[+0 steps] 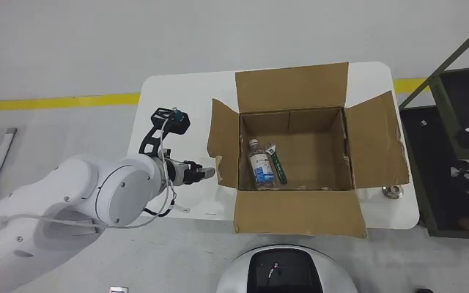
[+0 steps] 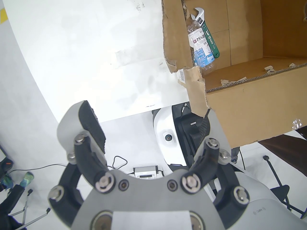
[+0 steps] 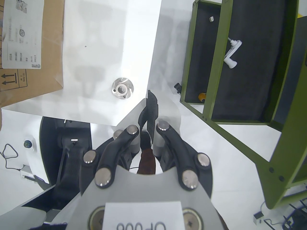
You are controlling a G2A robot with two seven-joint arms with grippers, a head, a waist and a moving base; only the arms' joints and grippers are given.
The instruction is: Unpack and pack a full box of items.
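Two items are in the open cardboard box (image 1: 293, 88) on the white desk (image 1: 183, 95): a clear labelled bottle (image 1: 259, 164) and a green-handled adjustable wrench (image 1: 277, 162). They lie side by side on the box floor, touching or nearly so, close to its left wall. All four flaps are folded outward. Left gripper (image 2: 146, 120) is just outside the left flap near its torn front corner, over the desk, jaws spread wide and empty. One fingertip sits partly behind the torn cardboard, possibly touching it; hard to say. Right gripper (image 3: 150, 111) is off the desk's right front corner, jaws closed pad to pad with nothing between. A small metal flange disc (image 3: 122, 88) lies on the desk near it. A green rack (image 3: 230, 25) stands beside the desk with a white part (image 3: 231, 53) on its dark shelf.
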